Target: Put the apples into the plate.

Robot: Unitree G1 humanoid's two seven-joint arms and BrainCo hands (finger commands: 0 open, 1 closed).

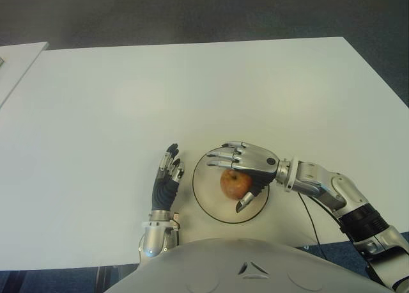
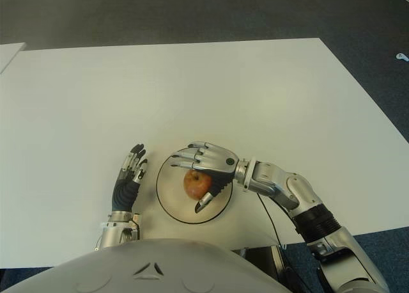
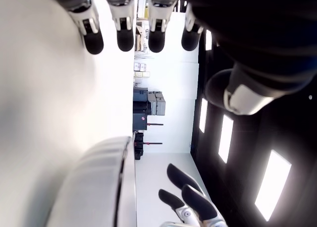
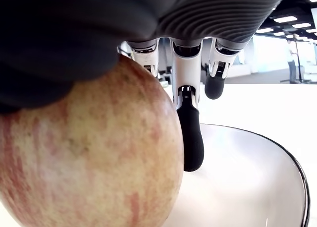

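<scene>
- Apple (image 1: 234, 183) — red-yellow, positioned over the middle of the plate (image 1: 203, 197), inside the rim. The eye views don't settle whether it sits on the plate floor or hangs just above it.
- Plate: white w/ dark rim, on the counter (image 1: 192, 88) near the robot's body.
- Right hand (image 1: 246, 171): arched over the apple from above. Fingers (image 1: 223, 154) reach across the far side, thumb on the near side. Right wrist view shows the palm pressed against the apple's top and the fingers only loosely curved beyond it, so the hand appears open around the apple, not gripping it.
- Left hand (image 1: 167, 178): idle, just beside the plate on its left, fingers straight and apart, holding nothing.
- Step in hand (judgement): release phase. Approx. procedure:
  - Confirm the apple bears on the plate before opening wider — a drop may make it roll.
  - Spread fingers and thumb evenly so no digit drags the fruit sideways.
  - Withdraw straight up, clear of the rim.
- No other apple visible on the counter.
</scene>
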